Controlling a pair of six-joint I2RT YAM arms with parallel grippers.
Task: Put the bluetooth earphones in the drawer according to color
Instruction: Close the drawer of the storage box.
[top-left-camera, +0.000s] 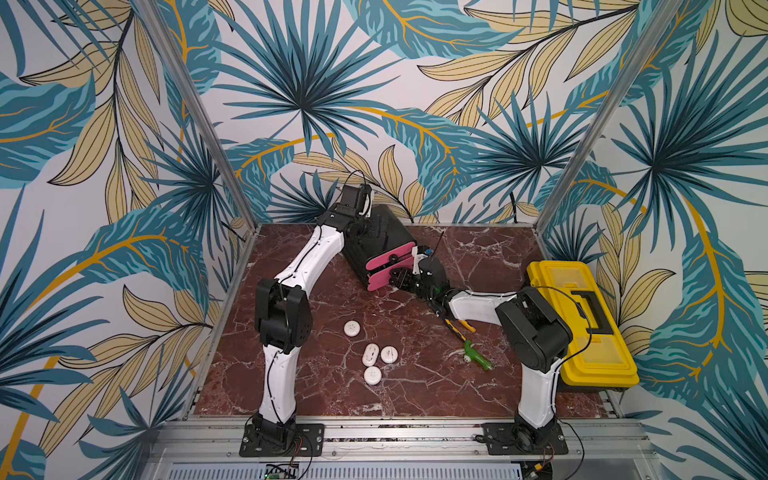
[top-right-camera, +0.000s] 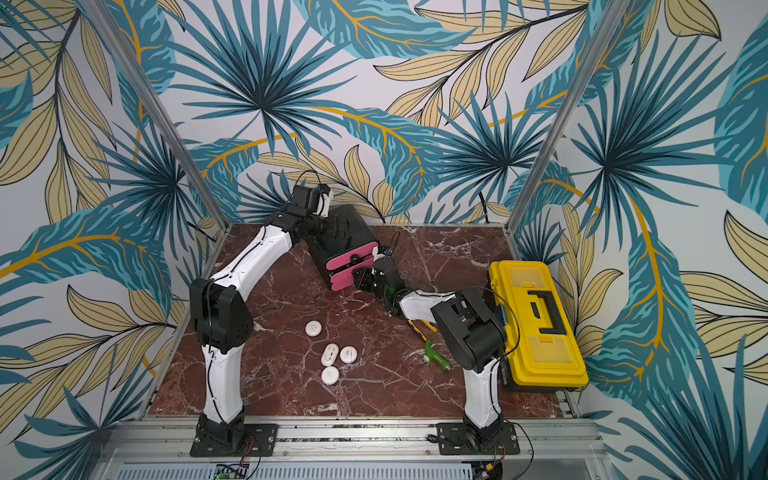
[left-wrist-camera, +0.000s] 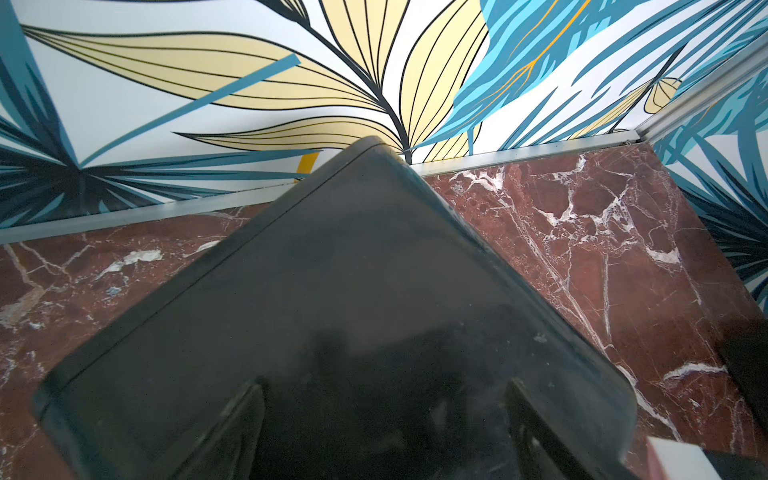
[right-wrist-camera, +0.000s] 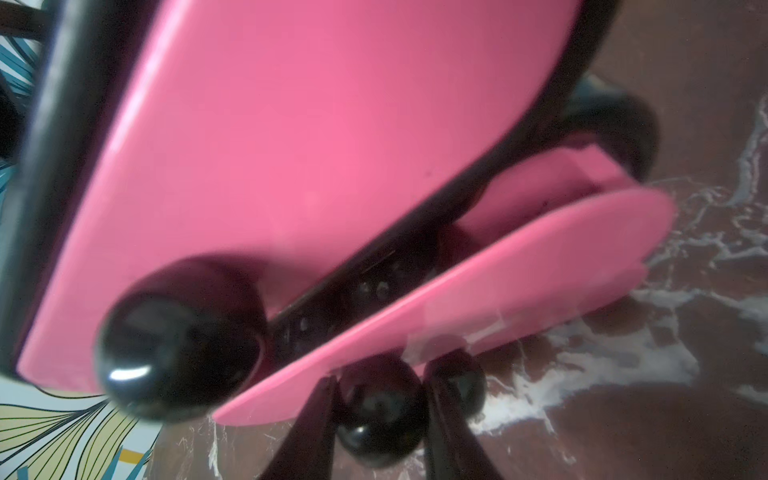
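The drawer (top-left-camera: 384, 243) is a black cabinet with pink fronts, standing at the back middle in both top views (top-right-camera: 347, 239). My left gripper (top-left-camera: 369, 230) rests open on its black top (left-wrist-camera: 332, 291), fingers (left-wrist-camera: 232, 428) spread wide. My right gripper (right-wrist-camera: 380, 419) is shut on the round black knob (right-wrist-camera: 380, 409) of the pink drawer under the top one; that drawer (right-wrist-camera: 478, 291) stands slightly pulled out. Several white bluetooth earphones (top-left-camera: 370, 354) lie in the front middle, one (top-left-camera: 352, 328) a little apart. What lies inside the drawer is too dark to tell.
A yellow toolbox (top-left-camera: 582, 324) stands at the right edge behind my right arm. Yellow-handled pliers (top-left-camera: 457, 328) and a green plastic tool (top-left-camera: 478, 355) lie beside that arm. The back wall is close behind the cabinet.
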